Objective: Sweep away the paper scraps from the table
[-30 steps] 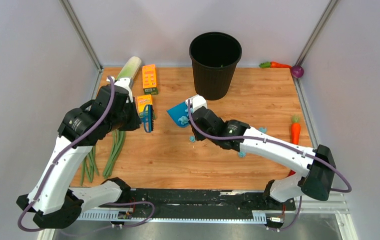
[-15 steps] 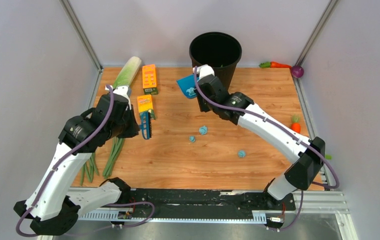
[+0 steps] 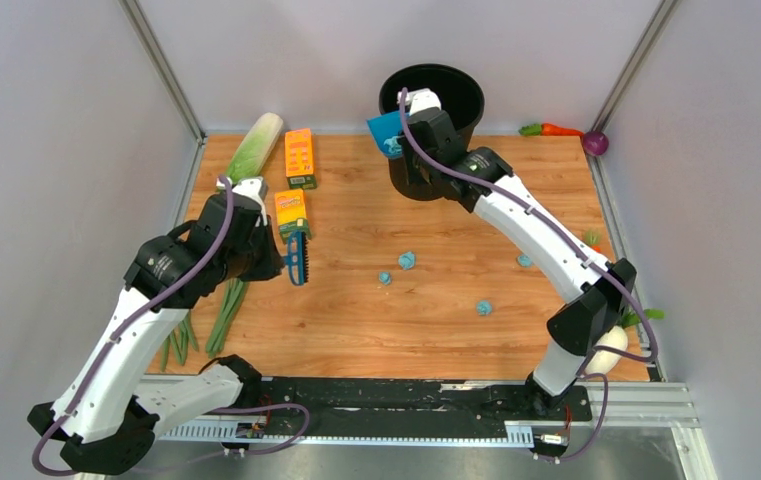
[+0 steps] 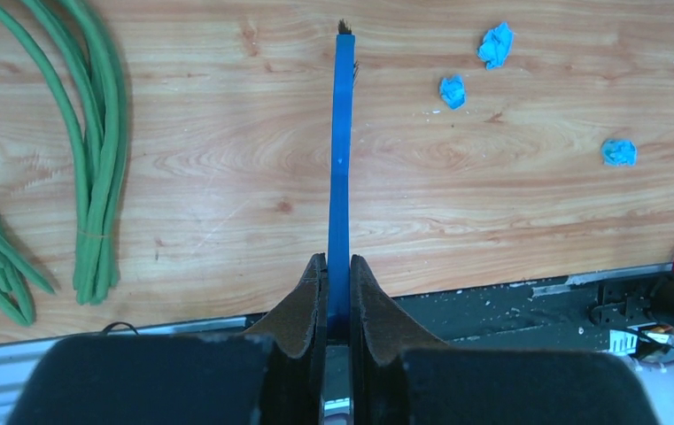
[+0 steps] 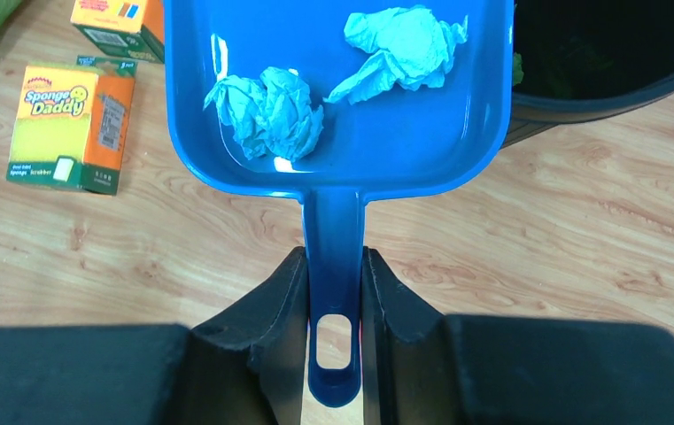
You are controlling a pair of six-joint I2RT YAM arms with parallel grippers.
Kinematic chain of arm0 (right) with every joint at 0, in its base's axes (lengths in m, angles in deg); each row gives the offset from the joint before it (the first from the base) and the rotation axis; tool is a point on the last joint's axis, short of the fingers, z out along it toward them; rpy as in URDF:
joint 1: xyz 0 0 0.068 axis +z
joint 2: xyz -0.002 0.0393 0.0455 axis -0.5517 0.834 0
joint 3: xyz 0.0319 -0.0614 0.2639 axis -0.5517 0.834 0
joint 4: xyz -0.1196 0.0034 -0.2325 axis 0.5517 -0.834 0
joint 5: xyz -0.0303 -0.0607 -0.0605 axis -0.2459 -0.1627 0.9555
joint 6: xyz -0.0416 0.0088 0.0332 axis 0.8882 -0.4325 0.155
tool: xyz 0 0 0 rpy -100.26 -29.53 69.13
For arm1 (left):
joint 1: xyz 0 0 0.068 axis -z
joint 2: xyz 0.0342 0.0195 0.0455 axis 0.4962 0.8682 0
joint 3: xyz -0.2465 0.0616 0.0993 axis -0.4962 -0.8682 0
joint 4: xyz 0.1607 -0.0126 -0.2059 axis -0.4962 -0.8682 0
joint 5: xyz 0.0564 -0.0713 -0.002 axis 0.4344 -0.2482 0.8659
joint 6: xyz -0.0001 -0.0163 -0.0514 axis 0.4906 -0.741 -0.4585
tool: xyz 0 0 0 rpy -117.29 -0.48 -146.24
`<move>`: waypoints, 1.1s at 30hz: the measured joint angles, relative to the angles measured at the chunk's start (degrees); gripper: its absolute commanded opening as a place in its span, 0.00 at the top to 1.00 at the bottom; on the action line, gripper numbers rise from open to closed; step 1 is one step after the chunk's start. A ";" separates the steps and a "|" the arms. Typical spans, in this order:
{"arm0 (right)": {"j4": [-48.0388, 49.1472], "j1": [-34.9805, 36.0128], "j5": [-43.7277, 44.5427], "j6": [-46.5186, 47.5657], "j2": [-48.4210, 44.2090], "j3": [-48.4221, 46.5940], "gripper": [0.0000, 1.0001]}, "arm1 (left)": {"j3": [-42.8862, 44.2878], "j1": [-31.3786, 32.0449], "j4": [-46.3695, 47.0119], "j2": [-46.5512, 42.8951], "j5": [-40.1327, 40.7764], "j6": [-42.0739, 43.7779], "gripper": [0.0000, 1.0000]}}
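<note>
Several light-blue paper scraps lie on the wooden table (image 3: 356, 320): one (image 3: 407, 260) mid-table, one (image 3: 384, 277) just left of it, one (image 3: 483, 308) nearer me, one (image 3: 524, 260) by the right arm. The left wrist view shows them too (image 4: 496, 44). My right gripper (image 5: 333, 283) is shut on the handle of the blue dustpan (image 5: 333, 150), held at the left rim of the black bin (image 3: 432, 100). Two scraps (image 5: 267, 99) lie in the pan. My left gripper (image 4: 337, 283) is shut on the blue brush (image 3: 296, 258), held above the table left of the scraps.
A leek (image 3: 256, 145), an orange box (image 3: 299, 157) and a sponge box (image 3: 290, 210) lie at the back left. Green beans (image 3: 228, 300) lie under the left arm. A carrot (image 3: 564, 129) and a purple ball (image 3: 596, 143) sit in the back right corner.
My right arm has lifted the dustpan with its scraps off the table and carried it back to the bin's rim. My left arm has drawn the brush slightly nearer.
</note>
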 measured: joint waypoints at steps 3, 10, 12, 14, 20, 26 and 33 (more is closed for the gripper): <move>-1.01 -0.98 -0.09 0.00 1.84 -3.28 1.00 | -0.42 0.00 0.22 -0.13 -0.26 0.02 1.00; -2.03 -4.35 -1.01 -0.63 4.72 -9.99 1.00 | -0.42 0.00 2.03 -0.15 -1.29 0.68 1.00; -2.25 -5.49 -1.01 -0.68 5.44 -11.45 1.00 | -0.42 0.00 2.34 -0.22 -1.55 0.94 1.00; -2.34 -6.51 -1.01 -0.70 6.34 -12.92 1.00 | -0.50 0.00 2.89 -0.50 -1.90 1.27 1.00; -2.62 -9.81 -1.18 -0.87 8.90 -16.06 1.00 | -1.46 0.00 3.43 -1.53 -3.69 2.14 1.00; -3.06 -13.09 -2.12 -2.03 11.69 -19.30 1.00 | -4.35 0.00 5.53 -2.51 -6.34 1.57 1.00; -3.15 -16.04 -5.51 -4.55 16.50 -23.47 1.00 | -8.41 0.00 7.28 -4.17 -8.07 -0.70 1.00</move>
